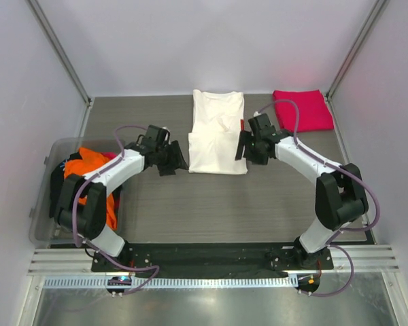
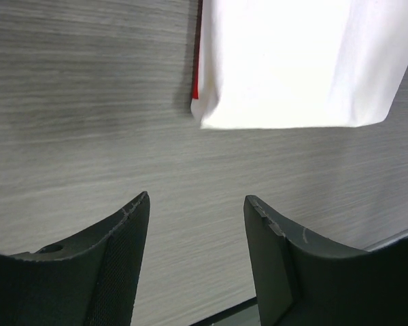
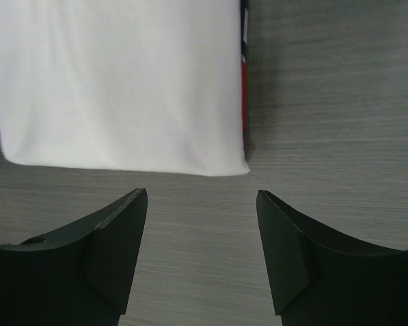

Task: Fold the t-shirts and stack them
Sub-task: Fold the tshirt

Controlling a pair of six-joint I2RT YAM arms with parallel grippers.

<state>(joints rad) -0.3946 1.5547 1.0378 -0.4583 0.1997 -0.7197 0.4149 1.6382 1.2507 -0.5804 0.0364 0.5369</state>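
On the grey table [image 1: 190, 210] the white t-shirt [image 1: 217, 132] lies folded flat at centre, a red sliver showing at its edge. The pink-red t-shirt [image 1: 301, 110] sits folded at the far right. My left claw [image 2: 197, 200] and right claw [image 3: 202, 193] flank the white one, both spread.

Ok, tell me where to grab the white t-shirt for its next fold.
Probably best to grip the white t-shirt at its two near corners, with the left gripper and right gripper each coming in low from its own side. It lies flat as a long strip, and both open grippers face those corners.
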